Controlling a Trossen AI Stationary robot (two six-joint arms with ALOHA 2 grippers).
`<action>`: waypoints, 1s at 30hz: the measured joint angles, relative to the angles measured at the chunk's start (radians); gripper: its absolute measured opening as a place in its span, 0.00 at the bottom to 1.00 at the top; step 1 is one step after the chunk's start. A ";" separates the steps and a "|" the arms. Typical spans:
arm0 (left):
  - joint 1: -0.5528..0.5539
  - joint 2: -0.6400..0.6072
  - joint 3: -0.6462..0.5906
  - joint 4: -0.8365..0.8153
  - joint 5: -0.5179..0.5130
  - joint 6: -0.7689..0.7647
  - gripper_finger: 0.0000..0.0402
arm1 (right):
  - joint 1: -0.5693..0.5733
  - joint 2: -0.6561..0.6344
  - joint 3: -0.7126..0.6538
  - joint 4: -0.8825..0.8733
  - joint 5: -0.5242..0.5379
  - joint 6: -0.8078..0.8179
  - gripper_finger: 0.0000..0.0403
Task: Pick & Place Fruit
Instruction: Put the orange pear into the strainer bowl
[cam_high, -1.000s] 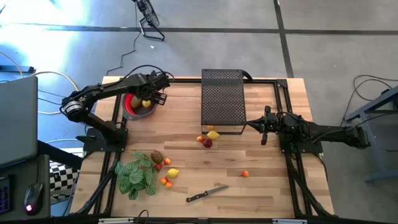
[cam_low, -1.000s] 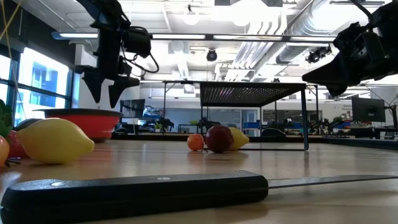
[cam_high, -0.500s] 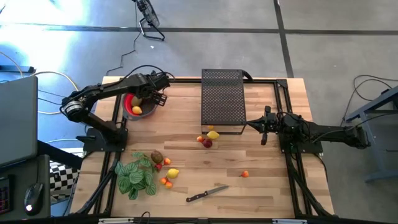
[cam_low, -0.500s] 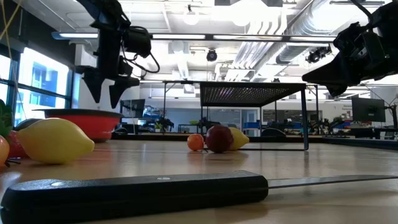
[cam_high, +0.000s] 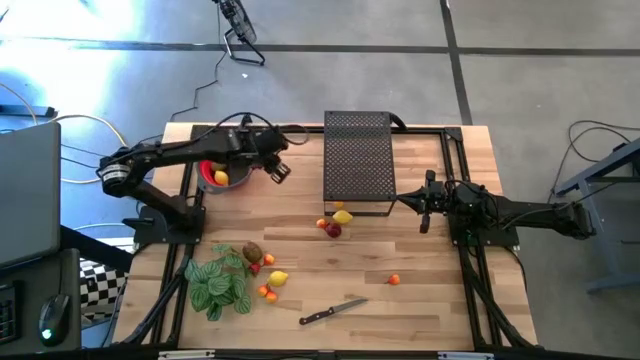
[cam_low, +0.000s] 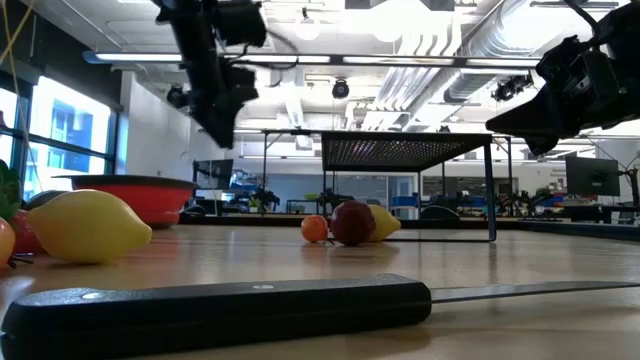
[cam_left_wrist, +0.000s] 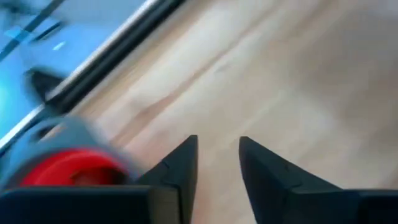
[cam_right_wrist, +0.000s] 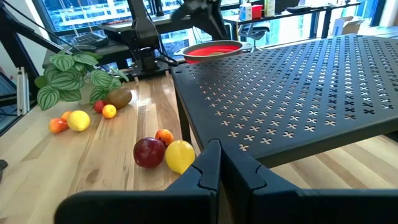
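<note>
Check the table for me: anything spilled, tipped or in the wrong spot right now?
Nothing is spilled or tipped. One oddity: a black-handled knife lies loose on the table's near edge, close to a tiny orange fruit. The red bowl sits upright with a lemon inside; the black mesh rack stands square.

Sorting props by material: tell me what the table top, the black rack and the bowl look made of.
Table top: pale wood, visible grain and plank seams. Rack: likely black-painted metal, perforated, thin legs. Bowl: red, smooth, matte; maybe plastic or silicone.
</note>
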 joint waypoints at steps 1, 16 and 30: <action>-0.020 0.000 0.000 0.014 0.020 0.018 0.25 | 0.000 0.000 0.000 0.000 0.000 0.000 0.00; -0.341 0.010 -0.019 0.287 0.114 0.155 0.02 | 0.000 0.000 0.000 -0.004 -0.074 -0.009 0.00; -0.426 0.010 -0.420 1.033 0.239 0.058 0.01 | 0.000 0.000 0.000 -0.003 -0.075 -0.008 0.00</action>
